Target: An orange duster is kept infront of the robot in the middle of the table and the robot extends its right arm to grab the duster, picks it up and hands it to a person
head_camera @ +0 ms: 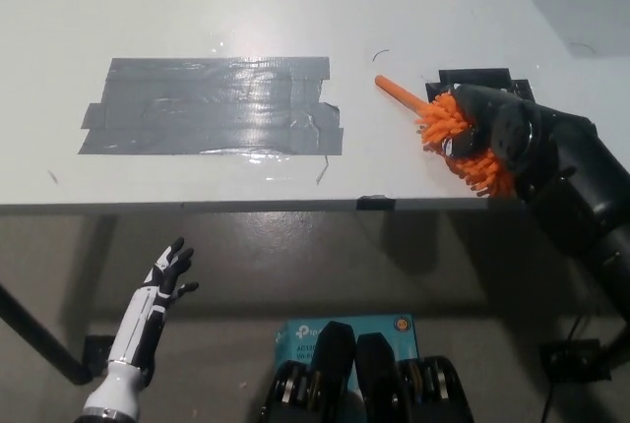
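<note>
The orange duster (445, 118) lies near the table's right front edge, its thin handle pointing up-left and its bristly head under my black right hand (497, 133). That hand is shut on the duster's head, with orange bristles sticking out on both sides of it. My white left hand (165, 280) rests open below the table edge at the lower left, far from the duster.
A large patch of grey tape (212, 105) covers the middle of the white table (295, 0). Black tape marks (477, 79) sit behind the right hand. A blue box (295, 339) lies on the floor below the table's front edge.
</note>
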You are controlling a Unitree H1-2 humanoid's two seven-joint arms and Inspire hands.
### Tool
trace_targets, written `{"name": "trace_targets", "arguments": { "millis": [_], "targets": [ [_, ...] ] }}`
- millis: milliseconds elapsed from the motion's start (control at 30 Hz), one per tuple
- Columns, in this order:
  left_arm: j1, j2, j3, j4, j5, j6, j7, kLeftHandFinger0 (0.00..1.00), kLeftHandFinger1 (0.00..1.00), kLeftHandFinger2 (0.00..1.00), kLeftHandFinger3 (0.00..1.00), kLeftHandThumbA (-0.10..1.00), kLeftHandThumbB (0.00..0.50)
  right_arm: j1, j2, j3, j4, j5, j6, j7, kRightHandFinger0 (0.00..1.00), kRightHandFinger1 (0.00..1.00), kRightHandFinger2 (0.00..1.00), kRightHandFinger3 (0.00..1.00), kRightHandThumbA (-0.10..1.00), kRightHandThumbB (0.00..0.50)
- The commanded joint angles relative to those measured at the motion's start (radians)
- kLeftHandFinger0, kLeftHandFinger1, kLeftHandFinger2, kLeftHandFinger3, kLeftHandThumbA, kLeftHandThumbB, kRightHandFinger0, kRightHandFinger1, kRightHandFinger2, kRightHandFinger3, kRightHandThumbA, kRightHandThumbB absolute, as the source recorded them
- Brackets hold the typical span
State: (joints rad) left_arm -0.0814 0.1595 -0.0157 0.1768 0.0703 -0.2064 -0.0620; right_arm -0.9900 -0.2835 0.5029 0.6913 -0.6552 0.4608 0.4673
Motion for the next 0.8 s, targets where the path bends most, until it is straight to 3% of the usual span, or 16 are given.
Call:
{"name": "trace_targets", "arguments": {
  "millis": [0,33,67,133,167,233,267,300,333,367,400,433,467,500,567,767],
  "targets": [
    [-0.013,0.009,0.005,-0.023,-0.014,-0.032,-0.009,0.87,1.0,1.0,1.0,1.0,0.142,-0.013,-0.006,-0.02,-0.027,-0.015,0.009,0.042,0.18,0.46,0.5,1.0,-0.1,0.115],
    [-0.015,0.009,0.005,-0.022,-0.013,-0.032,-0.009,0.86,1.0,1.0,1.0,1.0,0.14,-0.014,-0.007,-0.016,-0.024,-0.019,0.009,0.041,0.23,0.53,0.58,1.0,-0.1,0.105],
    [-0.018,0.009,0.005,-0.021,-0.014,-0.03,-0.009,0.86,0.99,1.0,1.0,1.0,0.138,-0.013,-0.007,-0.015,-0.018,-0.019,0.009,0.031,0.27,0.56,0.57,1.0,-0.1,0.113],
    [-0.018,0.009,0.006,-0.023,-0.014,-0.028,-0.008,0.85,0.98,1.0,1.0,1.0,0.13,-0.003,-0.003,-0.04,-0.017,0.002,0.009,0.004,0.16,0.45,0.47,1.0,-0.1,0.132],
    [-0.019,0.009,0.007,-0.023,-0.017,-0.025,-0.009,0.85,0.98,1.0,1.0,1.0,0.129,0.009,-0.002,-0.062,-0.025,0.027,0.009,-0.032,0.09,0.46,0.45,1.0,-0.1,0.147],
    [-0.019,0.007,0.009,-0.025,-0.024,-0.016,-0.011,0.85,0.97,1.0,1.0,1.0,0.126,0.037,0.013,-0.137,-0.028,0.069,-0.019,-0.132,0.08,0.47,0.4,0.96,-0.1,0.169],
    [-0.021,0.007,0.009,-0.026,-0.023,-0.015,-0.011,0.85,0.97,1.0,1.0,1.0,0.125,0.04,0.016,-0.154,-0.029,0.076,-0.025,-0.147,0.08,0.49,0.42,0.89,-0.1,0.17],
    [-0.022,0.008,0.009,-0.027,-0.021,-0.017,-0.011,0.84,0.96,1.0,1.0,1.0,0.111,0.054,0.031,-0.224,-0.019,0.123,-0.064,-0.212,0.09,0.53,0.41,0.43,-0.1,0.191],
    [-0.023,0.009,0.01,-0.026,-0.021,-0.019,-0.011,0.84,0.96,1.0,1.0,1.0,0.115,0.065,0.05,-0.306,-0.005,0.18,-0.096,-0.266,0.16,0.62,0.5,0.34,-0.1,0.19],
    [-0.025,0.009,0.011,-0.025,-0.023,-0.019,-0.011,0.84,0.95,1.0,1.0,1.0,0.115,0.069,0.062,-0.36,0.002,0.225,-0.117,-0.285,0.17,0.67,0.59,0.34,-0.1,0.177],
    [-0.028,0.01,0.013,-0.025,-0.024,-0.018,-0.011,0.83,0.95,1.0,1.0,1.0,0.113,0.075,0.082,-0.461,0.003,0.309,-0.15,-0.306,0.23,0.74,0.8,0.5,-0.1,0.169],
    [-0.028,0.01,0.013,-0.024,-0.024,-0.019,-0.011,0.83,0.95,1.0,1.0,1.0,0.112,0.076,0.093,-0.51,-0.003,0.343,-0.149,-0.308,0.24,0.74,0.87,0.62,-0.1,0.189],
    [-0.028,0.01,0.013,-0.022,-0.024,-0.02,-0.01,0.83,0.95,1.0,1.0,1.0,0.111,0.076,0.109,-0.573,-0.015,0.388,-0.136,-0.311,0.15,0.66,0.86,0.69,-0.1,0.192],
    [-0.027,0.009,0.013,-0.023,-0.025,-0.017,-0.01,0.83,0.94,1.0,1.0,1.0,0.105,0.077,0.122,-0.631,-0.033,0.428,-0.127,-0.311,0.07,0.61,0.95,0.84,-0.1,0.189],
    [-0.025,0.008,0.015,-0.023,-0.026,-0.015,-0.009,0.83,0.93,0.99,1.0,1.0,0.109,0.08,0.144,-0.717,-0.07,0.494,-0.118,-0.292,0.02,0.57,0.93,0.98,-0.1,0.19],
    [-0.022,0.008,0.012,-0.014,-0.02,-0.026,-0.007,0.82,0.9,0.98,1.0,1.0,0.121,0.058,0.209,-0.975,-0.104,0.766,-0.005,-0.155,0.0,0.48,0.82,1.0,-0.1,0.147]
  ]
}}
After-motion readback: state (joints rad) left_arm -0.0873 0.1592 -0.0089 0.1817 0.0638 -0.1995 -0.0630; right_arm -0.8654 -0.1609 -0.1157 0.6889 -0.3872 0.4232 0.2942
